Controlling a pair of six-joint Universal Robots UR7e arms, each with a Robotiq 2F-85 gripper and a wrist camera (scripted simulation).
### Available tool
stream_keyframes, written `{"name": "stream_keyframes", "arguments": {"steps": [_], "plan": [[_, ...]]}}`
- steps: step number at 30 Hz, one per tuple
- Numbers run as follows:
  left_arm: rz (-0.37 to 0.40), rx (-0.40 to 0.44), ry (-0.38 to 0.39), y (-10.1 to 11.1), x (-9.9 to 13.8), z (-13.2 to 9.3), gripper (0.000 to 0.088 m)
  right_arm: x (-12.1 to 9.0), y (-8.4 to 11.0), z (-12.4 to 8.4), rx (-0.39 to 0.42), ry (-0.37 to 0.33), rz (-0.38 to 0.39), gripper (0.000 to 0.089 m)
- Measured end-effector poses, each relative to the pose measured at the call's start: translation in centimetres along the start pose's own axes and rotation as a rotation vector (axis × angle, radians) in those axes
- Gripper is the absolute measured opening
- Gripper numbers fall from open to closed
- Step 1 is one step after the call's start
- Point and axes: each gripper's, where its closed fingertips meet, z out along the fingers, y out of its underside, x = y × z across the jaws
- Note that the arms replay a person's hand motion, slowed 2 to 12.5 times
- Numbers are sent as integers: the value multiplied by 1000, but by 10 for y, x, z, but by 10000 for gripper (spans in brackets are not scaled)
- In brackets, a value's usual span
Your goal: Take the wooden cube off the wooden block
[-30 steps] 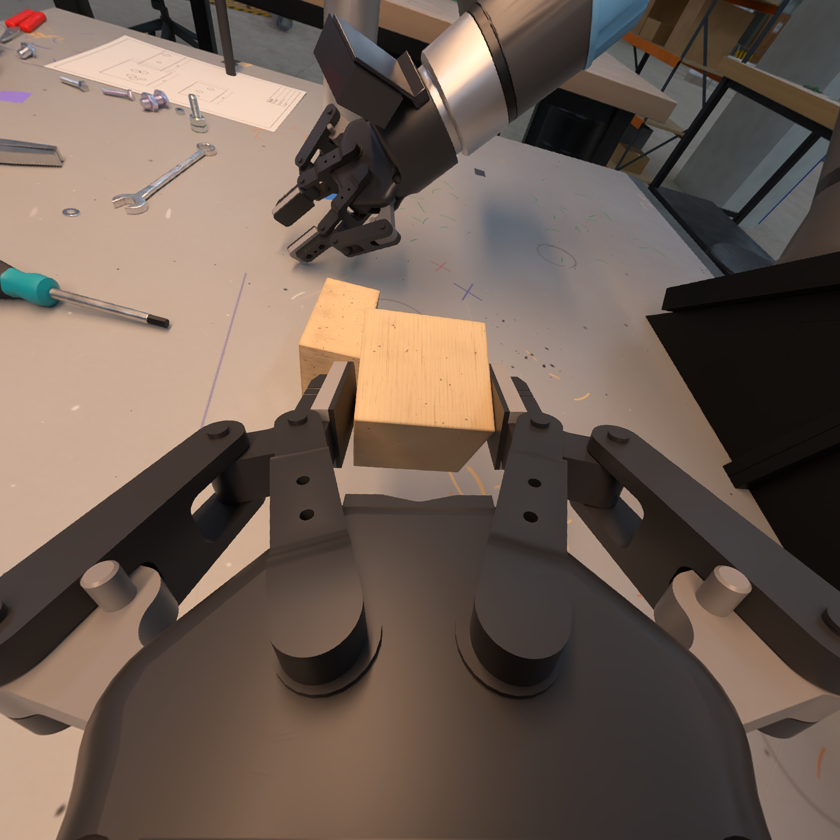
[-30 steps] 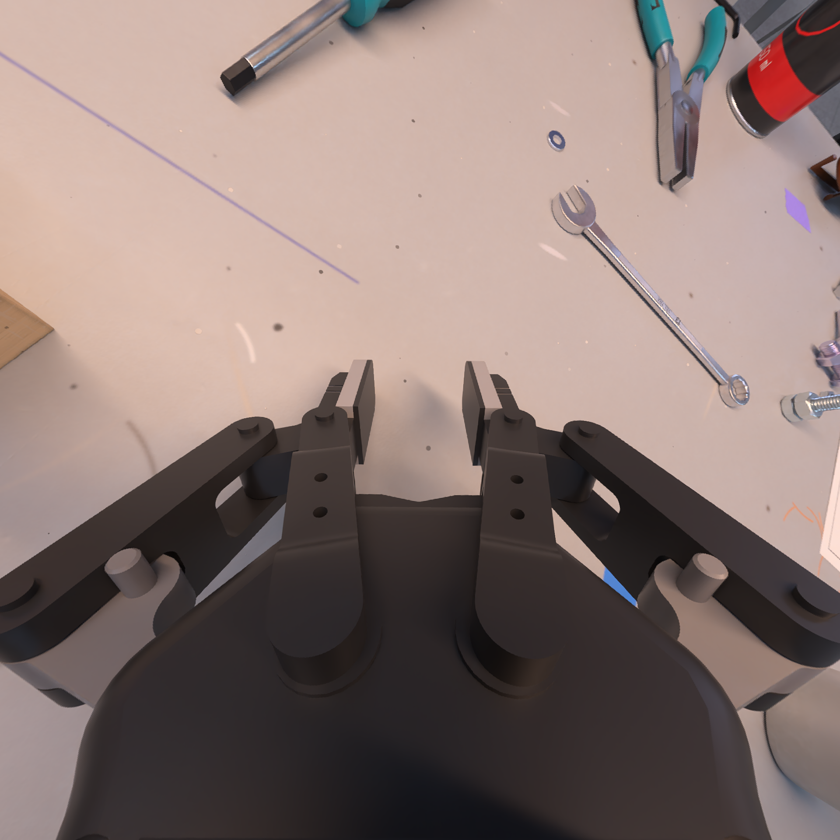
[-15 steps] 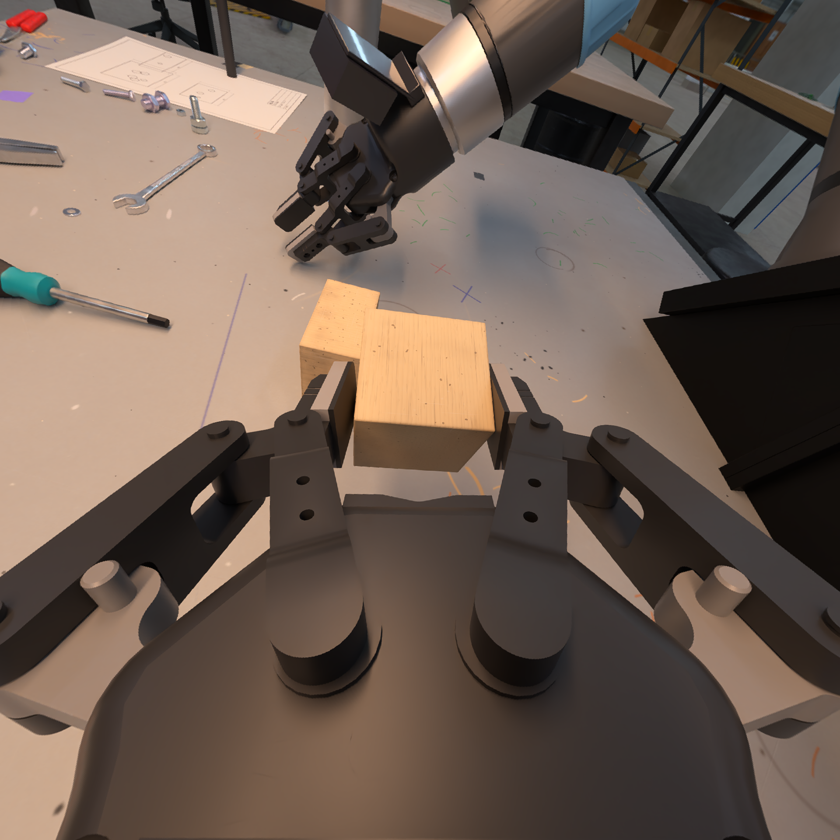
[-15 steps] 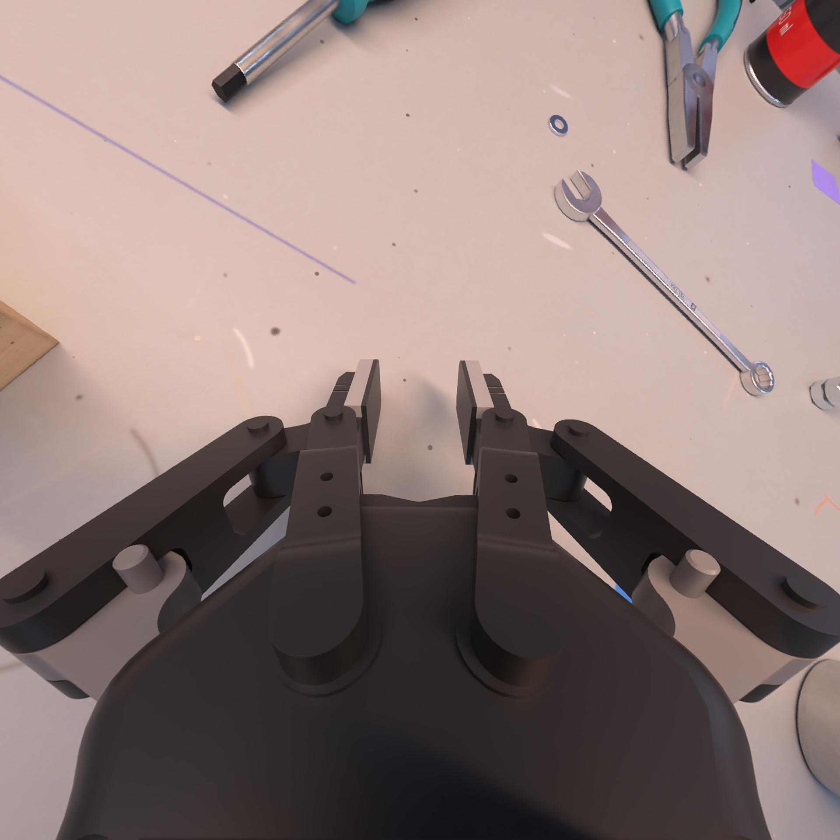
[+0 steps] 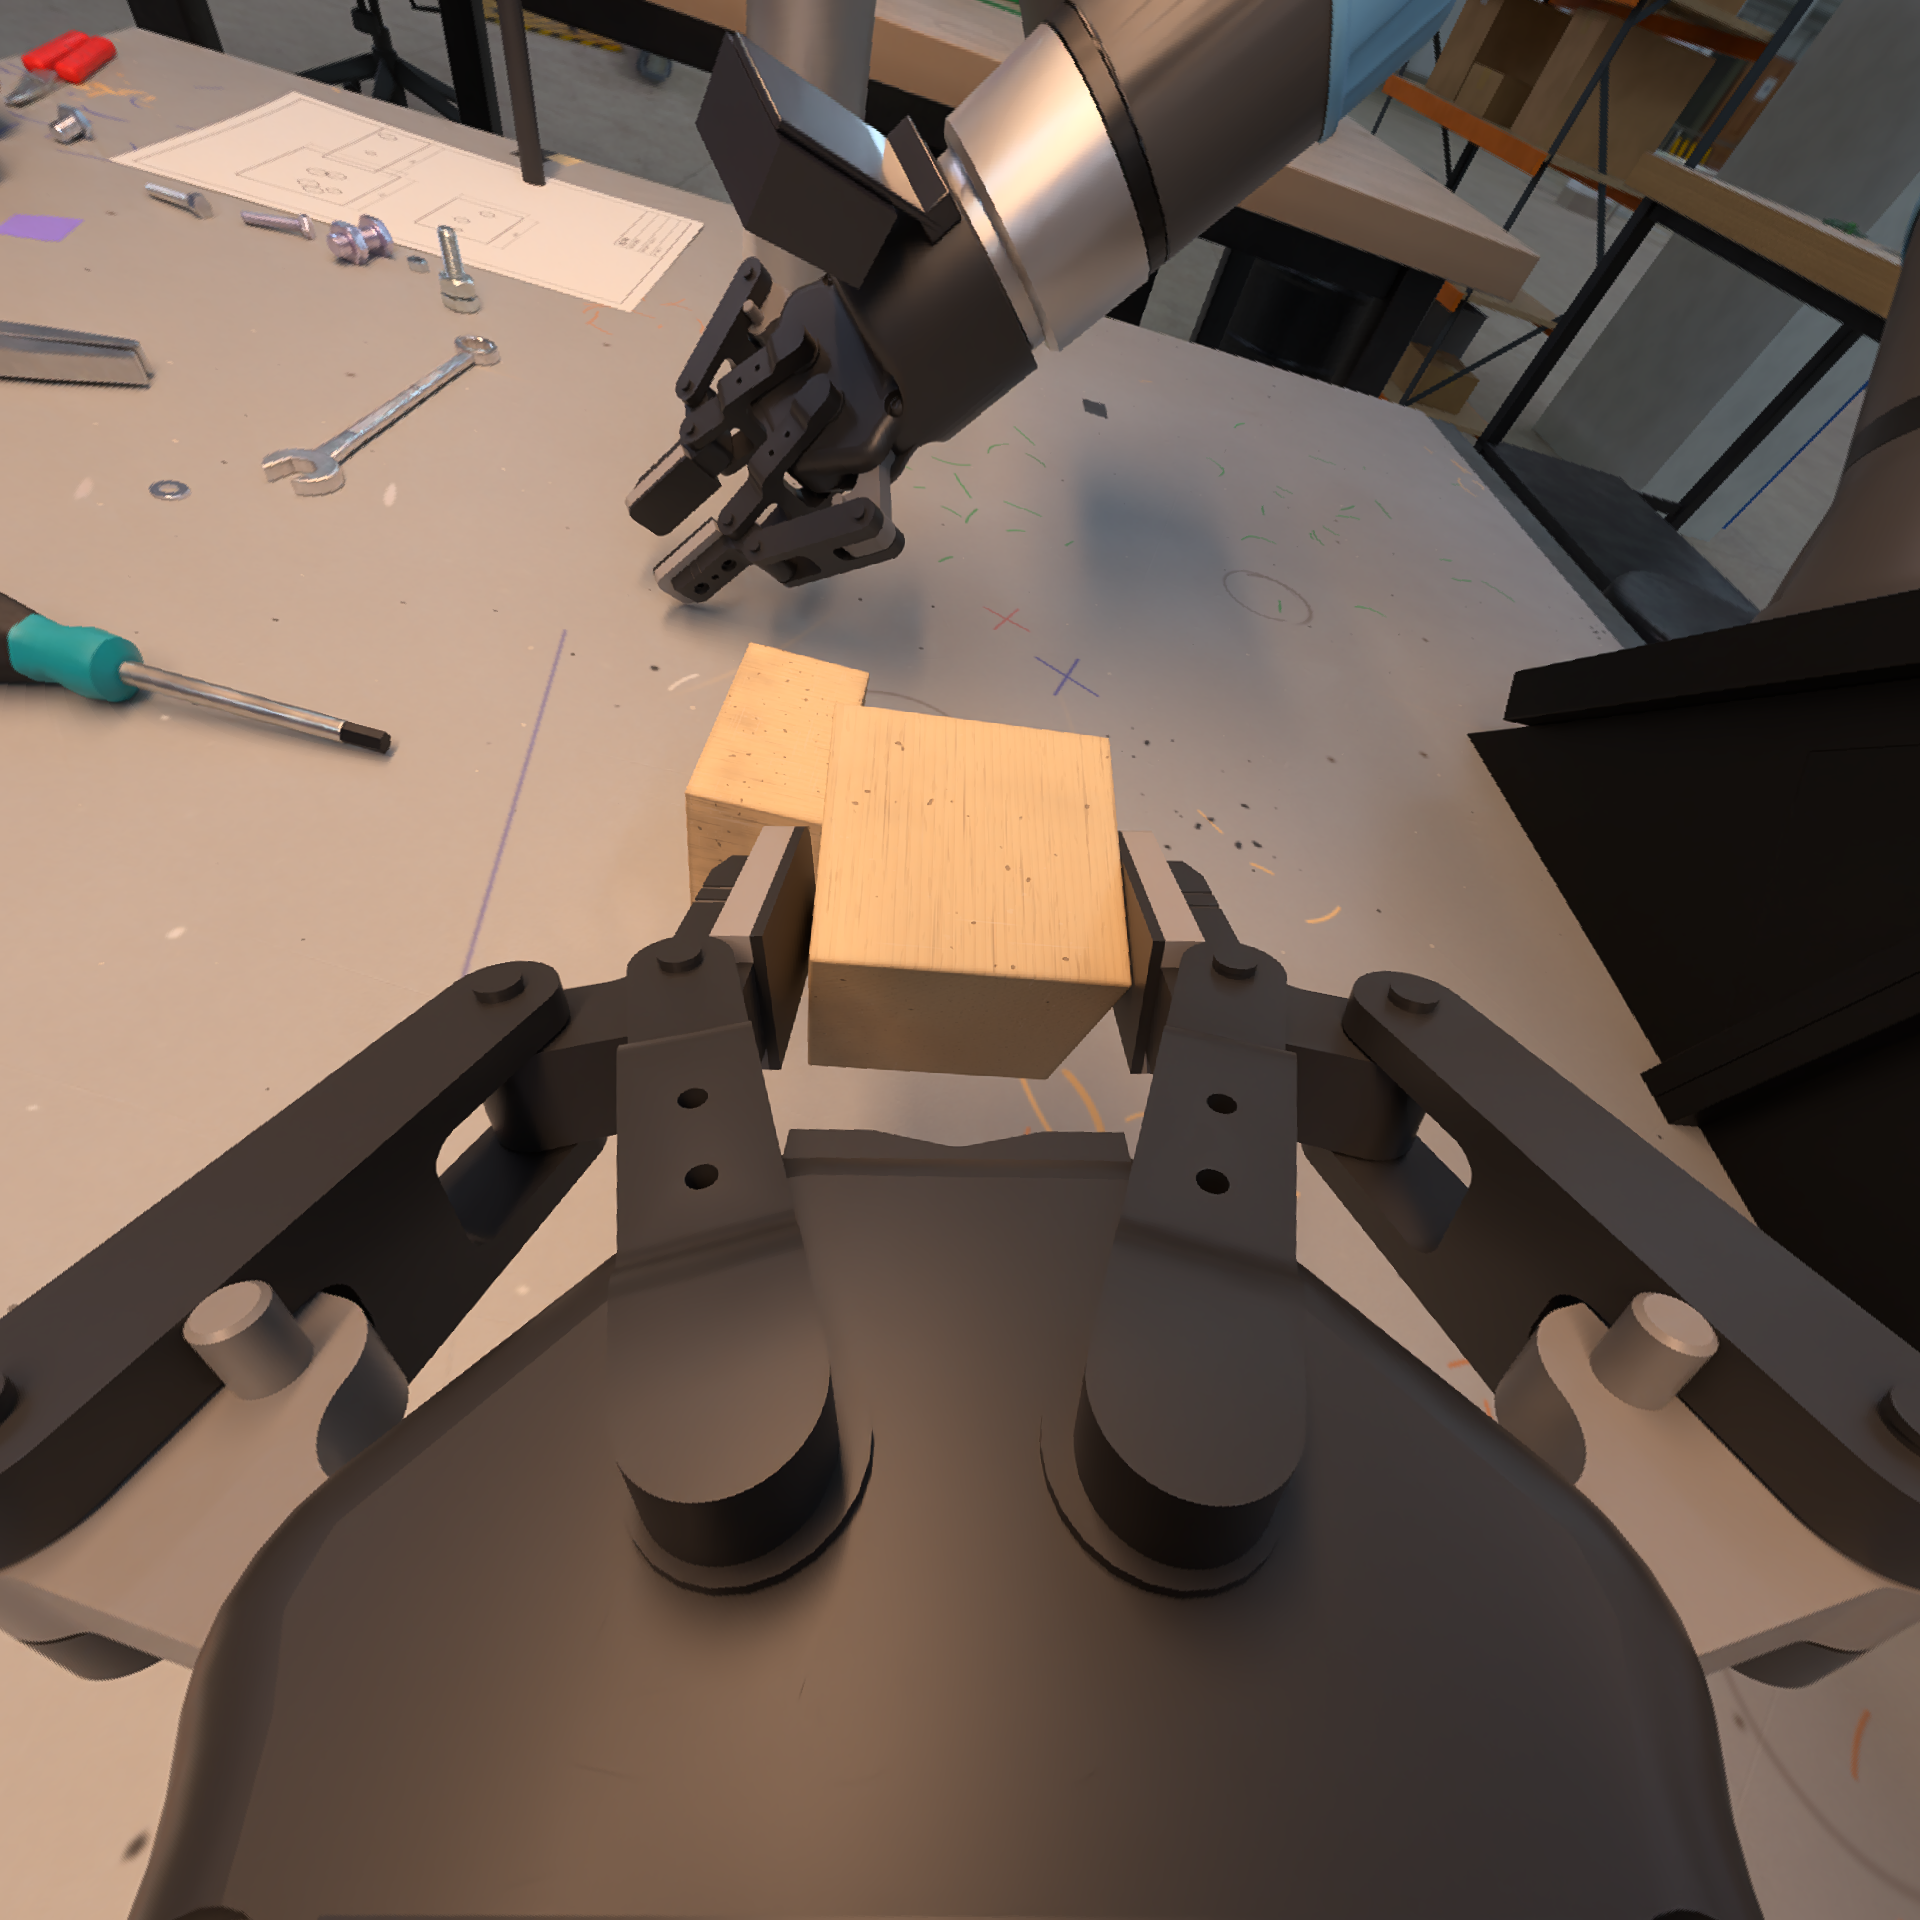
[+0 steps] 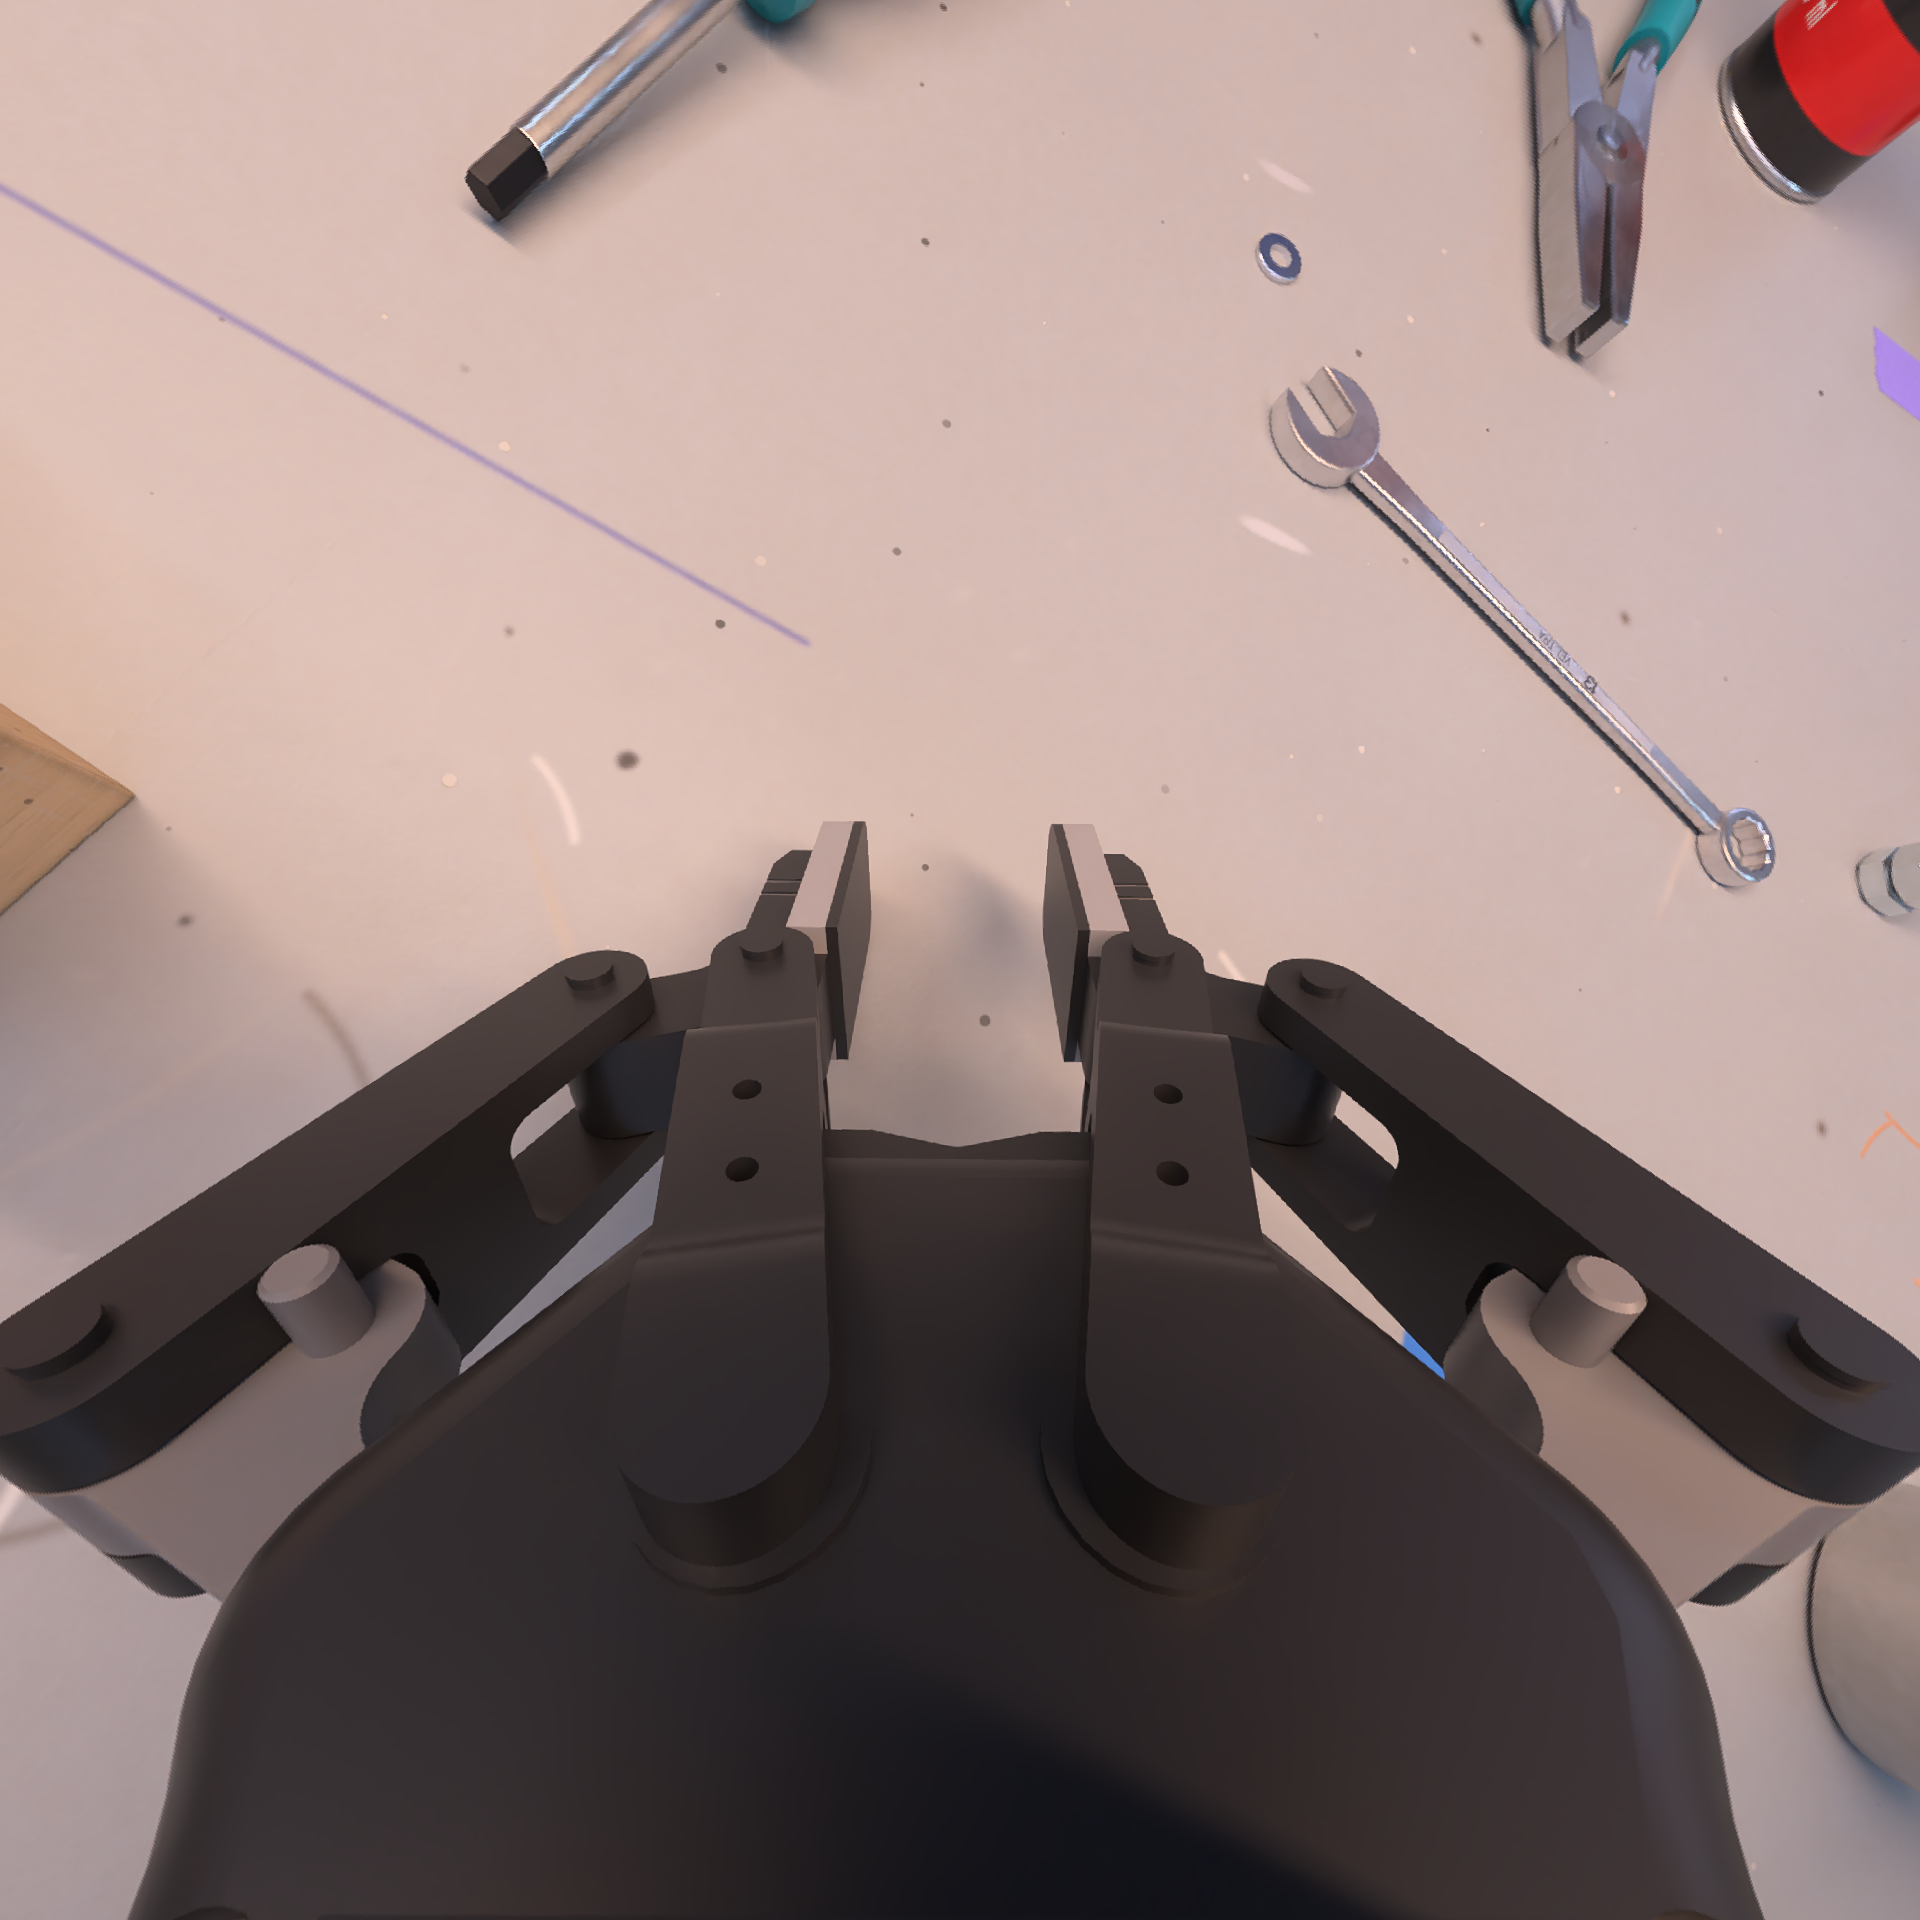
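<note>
My left gripper (image 5: 956,847) is shut on the wooden cube (image 5: 966,862), with a pad against each side, and holds it just above the grey table (image 5: 312,935). The paler wooden block (image 5: 764,758) stands on the table behind the cube, to its left; the cube hides part of it. My right gripper (image 6: 956,862) is partly open and empty, low over bare table. It also shows in the left wrist view (image 5: 717,540), beyond the block. A corner of the block (image 6: 42,800) shows at the left edge of the right wrist view.
A teal-handled screwdriver (image 5: 197,686), a wrench (image 5: 374,416), bolts (image 5: 452,275) and a paper sheet (image 5: 416,192) lie at the left and far left. A black box (image 5: 1745,852) stands at the right. The right wrist view shows a wrench (image 6: 1517,623), pliers (image 6: 1584,187) and a red-black can (image 6: 1829,94).
My right gripper has come down slightly and its jaws have narrowed a little. My left gripper and the cube have not moved.
</note>
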Motion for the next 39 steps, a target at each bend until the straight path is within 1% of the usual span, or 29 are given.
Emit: {"name": "stream_keyframes", "arguments": {"steps": [23,33,39], "plan": [[11,1,-3,-2,2,-1,490,0,-1,1,7,-10,21,318],[9,3,0,-2,3,-1,490,-3,-2,1,5,-30,45,370],[8,4,1,-2,3,-1,490,-4,-2,1,5,-31,51,380]]}}
